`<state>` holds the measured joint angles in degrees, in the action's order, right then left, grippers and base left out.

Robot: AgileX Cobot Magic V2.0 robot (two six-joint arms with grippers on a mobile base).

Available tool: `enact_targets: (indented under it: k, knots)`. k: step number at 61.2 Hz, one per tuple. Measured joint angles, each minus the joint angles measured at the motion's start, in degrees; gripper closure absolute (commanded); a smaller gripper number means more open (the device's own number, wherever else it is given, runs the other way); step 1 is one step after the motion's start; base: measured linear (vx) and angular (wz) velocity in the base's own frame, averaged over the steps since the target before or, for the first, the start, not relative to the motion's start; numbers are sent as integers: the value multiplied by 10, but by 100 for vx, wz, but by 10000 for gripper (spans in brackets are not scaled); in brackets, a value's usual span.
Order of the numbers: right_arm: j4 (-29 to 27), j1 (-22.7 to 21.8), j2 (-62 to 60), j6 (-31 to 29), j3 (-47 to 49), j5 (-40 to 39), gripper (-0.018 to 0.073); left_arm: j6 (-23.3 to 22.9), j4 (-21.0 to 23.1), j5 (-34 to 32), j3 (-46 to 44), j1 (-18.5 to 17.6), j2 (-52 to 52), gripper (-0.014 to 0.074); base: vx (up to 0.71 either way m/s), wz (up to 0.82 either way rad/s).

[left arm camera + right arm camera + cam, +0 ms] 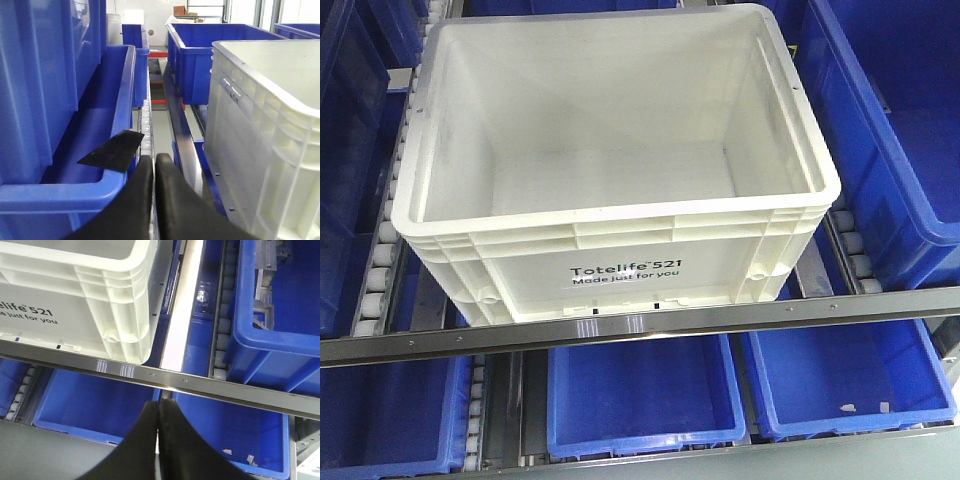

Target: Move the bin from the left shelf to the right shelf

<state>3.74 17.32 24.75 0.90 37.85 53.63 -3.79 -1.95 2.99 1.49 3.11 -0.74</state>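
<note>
Both grippers closed, holding nothing. White bin (265,140) sits just right of left gripper (154,165), up-left of right gripper (159,410), behind the steel rail (200,385). Blue bins (75,125) alongside.

Warehouse: roller shelving (382,262), blue bins (645,395)

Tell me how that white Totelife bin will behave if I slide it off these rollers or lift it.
The bin looks empty, so probably light for its size. Its ribbed rim and walls suggest it stays stiff, not flexing. Sitting on roller tracks, it will likely roll easily when pushed, though the metal front rail may stop it. Smooth plastic could slip in a shut pincer.
</note>
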Motion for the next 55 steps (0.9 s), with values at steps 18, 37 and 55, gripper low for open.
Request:
enact_targets:
  k: [18, 37, 55]
  knots:
    - [0, 0, -1, 0, 0, 0, 566, 0, 0, 0, 0, 0, 0, 604, 0, 0]
    - [23, -134, -116, -4, -142, -174, 566, 0, 0, 0, 0, 0, 0, 604, 0, 0]
    - [1, -200, -231, -2, -345, -427, 566, 0, 0, 0, 0, 0, 0, 604, 0, 0]
